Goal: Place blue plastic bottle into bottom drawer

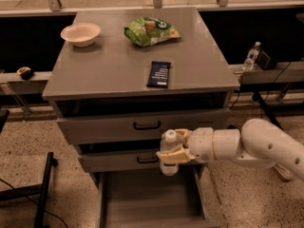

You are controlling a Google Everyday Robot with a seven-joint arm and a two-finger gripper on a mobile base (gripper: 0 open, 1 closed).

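The clear plastic bottle (168, 152) with a white cap is upright in my gripper (174, 151), whose cream fingers are closed around its body. I hold it in front of the middle drawer's handle, above the open bottom drawer (149, 201). That drawer is pulled out at the foot of the grey cabinet and its plain grey inside shows nothing in it. My white arm (256, 144) reaches in from the right.
On the cabinet top (109, 65) lie a white bowl (80, 33), a green snack bag (151, 31) and a dark flat packet (159, 73). Two upper drawers (142, 127) with black handles are slightly ajar. A small water bottle (251, 56) stands on a ledge at right. A black stand leg (42, 194) is at left.
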